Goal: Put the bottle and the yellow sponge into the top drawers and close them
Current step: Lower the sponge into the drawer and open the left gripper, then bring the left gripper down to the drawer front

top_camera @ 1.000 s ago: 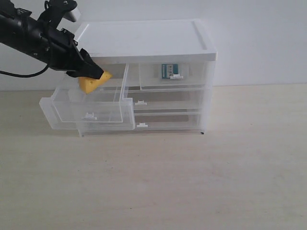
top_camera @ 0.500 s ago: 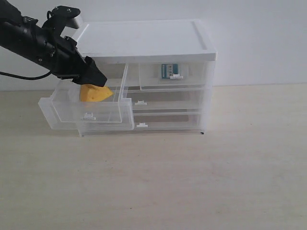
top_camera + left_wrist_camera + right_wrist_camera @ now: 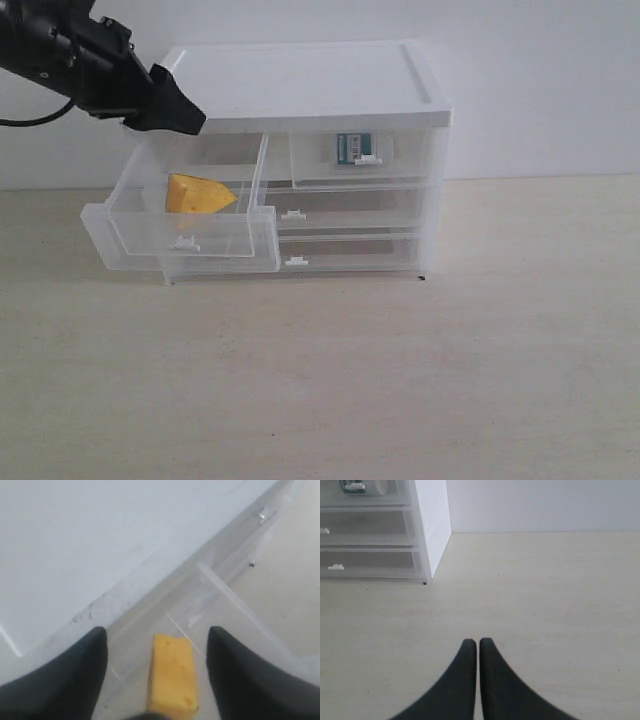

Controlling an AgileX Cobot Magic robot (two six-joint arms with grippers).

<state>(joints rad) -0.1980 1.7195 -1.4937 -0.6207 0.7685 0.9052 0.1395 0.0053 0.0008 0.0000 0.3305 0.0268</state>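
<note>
Where pale tbl meets white wall, cabinet sits, L drawer open.

Dropped the yellow sponge into the pulled-out top-left drawer; no longer pinched, now lying loose there. Drew the left gripper up toward 10 o'clock, parted, clear of the drawer.

- The yellow sponge is yellow-orange, with a few small darker dots on its surface.
- The bottle shows a teal-blue label with a white patch.
- The cabinet is white.
- The top drawers are clear, with small white handles.
- The left gripper and the right gripper are black.
- The table is pale beige with a faint grain.
- The wall is plain whitish grey.
</note>
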